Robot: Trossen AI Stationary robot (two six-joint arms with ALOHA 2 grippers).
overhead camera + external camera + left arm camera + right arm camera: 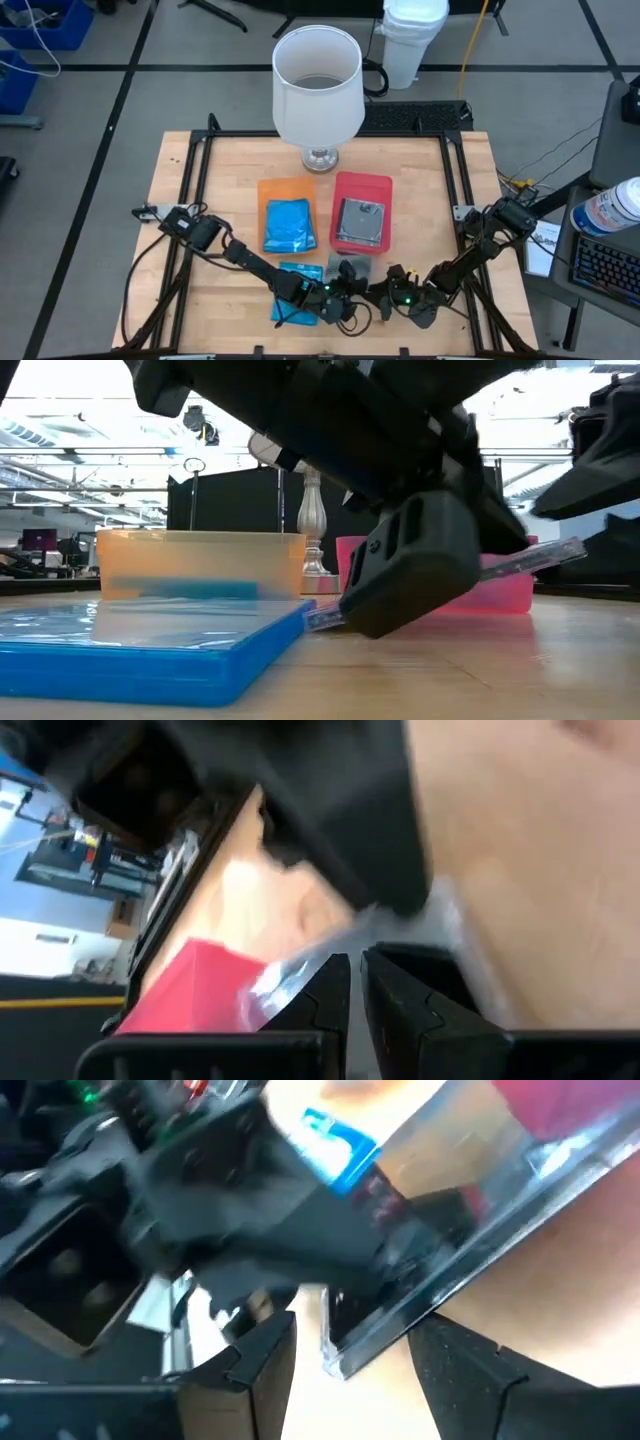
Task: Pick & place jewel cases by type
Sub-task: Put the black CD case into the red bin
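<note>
A dark grey/clear jewel case (352,268) is tilted near the table's near edge, between both grippers. My left gripper (357,990) is shut on it. It shows in the low view as the dark block (420,560) across the case (520,563). My right gripper (350,1350) is open, with a finger on either side of the case's edge (345,1355). A blue jewel case (300,298) lies flat on the table beside them. The orange tray (268,190) holds a blue case (288,225). The red tray (385,185) holds a grey case (360,222). My left gripper pinches the clear case's thin edge (300,968) between its two fingers. The case sits tilted in the hold: its low end (318,618) is down by the blue case and its other end (572,548) is raised. Whether my right gripper's fingers touch the case, I cannot tell.
A white table lamp (318,85) stands on the table's far side behind the trays. The blue case (150,645) fills the near left. Bare wood (440,200) lies right of the red tray. A black frame rail (200,180) runs along the table's edges.
</note>
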